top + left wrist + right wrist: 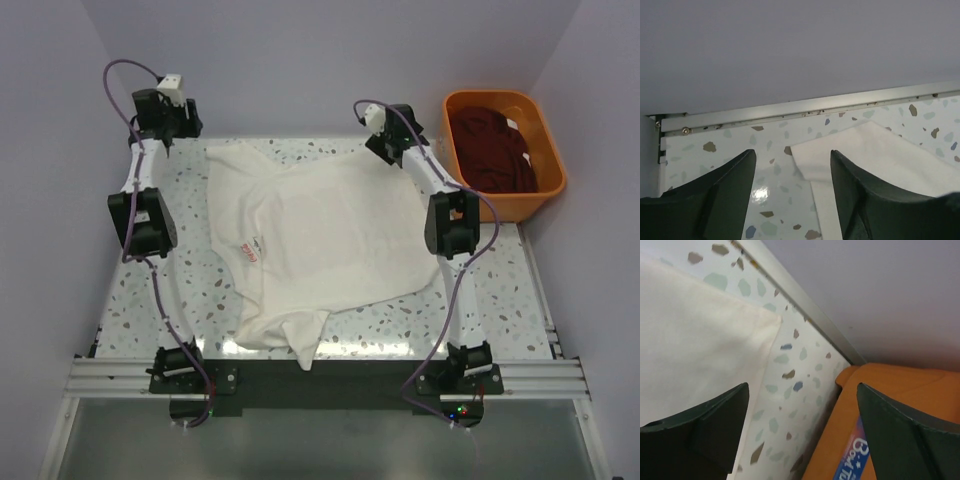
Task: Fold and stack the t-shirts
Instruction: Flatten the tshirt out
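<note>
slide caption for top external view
Cream-white t-shirt spread on the table, left end effector and right end effector near its far corners, maroon shirt in orange tub

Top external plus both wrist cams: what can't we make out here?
- Top view: the red print on the cream shirt is too small to read.
- Top view: maroon cloth lies heaped in the orange tub; its own folds hide how many shirts it is and anything beneath.
- Right wrist view: the tub label is cut off by the bottom edge.
- Left wrist view: only one shirt corner shows; the frame cuts off the rest.
</note>
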Tool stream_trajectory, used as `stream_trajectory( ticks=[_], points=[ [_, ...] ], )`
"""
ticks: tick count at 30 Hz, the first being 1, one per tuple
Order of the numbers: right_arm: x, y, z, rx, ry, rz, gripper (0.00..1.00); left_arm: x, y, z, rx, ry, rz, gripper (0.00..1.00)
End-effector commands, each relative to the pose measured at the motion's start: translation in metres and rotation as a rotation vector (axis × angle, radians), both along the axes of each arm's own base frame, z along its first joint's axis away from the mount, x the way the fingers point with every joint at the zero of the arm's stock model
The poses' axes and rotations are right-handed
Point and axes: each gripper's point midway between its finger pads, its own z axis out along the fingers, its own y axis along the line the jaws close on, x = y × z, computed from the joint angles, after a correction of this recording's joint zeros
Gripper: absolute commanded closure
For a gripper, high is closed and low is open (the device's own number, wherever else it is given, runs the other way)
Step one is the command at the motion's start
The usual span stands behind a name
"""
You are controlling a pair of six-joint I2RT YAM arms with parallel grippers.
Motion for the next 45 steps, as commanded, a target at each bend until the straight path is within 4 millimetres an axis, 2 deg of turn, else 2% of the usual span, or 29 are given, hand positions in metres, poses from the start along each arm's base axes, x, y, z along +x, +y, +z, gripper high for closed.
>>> stream_trajectory(
  ticks=[1, 2, 3, 4, 5, 6, 7, 8, 9, 10, 11, 12, 14, 15, 17, 18, 20, 21, 22, 24, 26, 28, 31, 33, 36, 38, 41, 43, 45],
  points=[
    [-0.038, 0.002, 0.09, 0.057, -0.014, 0.015, 0.08, -0.034, 0.01, 0.055, 0.014, -0.025, -0.039, 0.32],
    [-0.063, 0.004, 0.073, 0.062, 0.102, 0.048, 0.08, -0.066, -0.01, 0.051, 0.022, 0.035, -0.148, 0.32],
    [-0.068, 0.007, 0.08, 0.08, 0.099, 0.067, 0.08, -0.079, -0.018, 0.055, 0.035, 0.032, -0.198, 0.33],
    [-0.095, 0.006, 0.081, 0.081, 0.19, 0.083, 0.08, -0.104, -0.029, 0.045, 0.014, 0.103, -0.242, 0.34],
    [-0.11, 0.007, 0.076, 0.086, 0.25, 0.098, 0.08, -0.136, -0.041, 0.039, -0.004, 0.155, -0.287, 0.34],
    [-0.126, 0.011, 0.069, 0.109, 0.313, 0.123, 0.08, -0.156, -0.056, 0.035, -0.001, 0.175, -0.386, 0.35],
    [-0.159, 0.008, 0.052, 0.109, 0.454, 0.126, 0.11, -0.187, -0.067, 0.019, -0.034, 0.278, -0.427, 0.38],
    [-0.176, 0.009, 0.05, 0.121, 0.514, 0.138, 0.13, -0.217, -0.082, 0.006, -0.046, 0.345, -0.473, 0.4],
    [-0.192, 0.013, 0.045, 0.146, 0.574, 0.155, 0.15, -0.238, -0.091, -0.004, -0.025, 0.376, -0.544, 0.42],
    [-0.222, 0.009, 0.03, 0.143, 0.697, 0.154, 0.22, -0.266, -0.101, -0.015, -0.047, 0.455, -0.585, 0.47],
    [-0.234, 0.009, 0.025, 0.154, 0.738, 0.153, 0.25, -0.297, -0.114, -0.03, -0.065, 0.515, -0.622, 0.48],
    [-0.252, 0.007, 0.017, 0.157, 0.791, 0.15, 0.27, -0.312, -0.12, -0.039, -0.055, 0.543, -0.649, 0.48],
    [-0.269, 0.004, 0.01, 0.168, 0.836, 0.134, 0.37, -0.346, -0.136, -0.06, -0.053, 0.613, -0.689, 0.51],
    [-0.282, 0.002, 0.0, 0.165, 0.873, 0.125, 0.45, -0.354, -0.138, -0.069, -0.031, 0.642, -0.69, 0.52],
    [-0.288, -0.003, -0.01, 0.16, 0.888, 0.094, 0.51, -0.369, -0.147, -0.086, -0.021, 0.691, -0.699, 0.55],
    [-0.297, -0.005, -0.02, 0.153, 0.919, 0.083, 0.53, -0.368, -0.146, -0.092, -0.006, 0.696, -0.68, 0.56],
    [-0.299, -0.008, -0.03, 0.143, 0.923, 0.06, 0.55, -0.371, -0.148, -0.105, -0.003, 0.718, -0.655, 0.57],
    [-0.306, -0.011, -0.038, 0.138, 0.944, 0.049, 0.56, -0.37, -0.145, -0.111, 0.009, 0.736, -0.624, 0.57],
    [-0.304, -0.012, -0.043, 0.136, 0.933, 0.038, 0.56, -0.361, -0.142, -0.116, 0.024, 0.719, -0.595, 0.6],
    [-0.309, -0.017, -0.051, 0.117, 0.945, 0.016, 0.6, -0.357, -0.135, -0.129, 0.032, 0.753, -0.54, 0.61],
    [-0.31, -0.022, -0.056, 0.092, 0.937, 0.002, 0.61, -0.354, -0.124, -0.14, 0.059, 0.789, -0.488, 0.67],
    [-0.315, -0.026, -0.063, 0.074, 0.946, -0.003, 0.61, -0.355, -0.104, -0.151, 0.116, 0.847, -0.431, 0.7],
    [-0.32, -0.029, -0.068, 0.067, 0.957, -0.017, 0.62, -0.349, -0.065, -0.154, 0.175, 0.889, -0.35, 0.73],
    [-0.32, -0.024, -0.067, 0.092, 0.958, -0.019, 0.61, -0.34, -0.032, -0.156, 0.206, 0.917, -0.274, 0.75],
    [-0.315, -0.017, -0.057, 0.141, 0.949, -0.038, 0.62, -0.32, 0.004, -0.146, 0.254, 0.89, -0.197, 0.77],
    [-0.314, -0.01, -0.052, 0.181, 0.948, -0.037, 0.62, -0.308, 0.014, -0.135, 0.309, 0.857, -0.187, 0.77],
    [-0.311, -0.004, -0.043, 0.21, 0.944, -0.03, 0.63, -0.294, 0.013, -0.116, 0.318, 0.801, -0.207, 0.72],
    [-0.315, -0.003, -0.037, 0.222, 0.947, -0.025, 0.63, -0.294, -0.007, -0.101, 0.258, 0.756, -0.282, 0.66],
    [-0.323, -0.004, -0.034, 0.224, 0.958, -0.025, 0.63, -0.303, -0.029, -0.094, 0.225, 0.74, -0.37, 0.61]
  ],
)
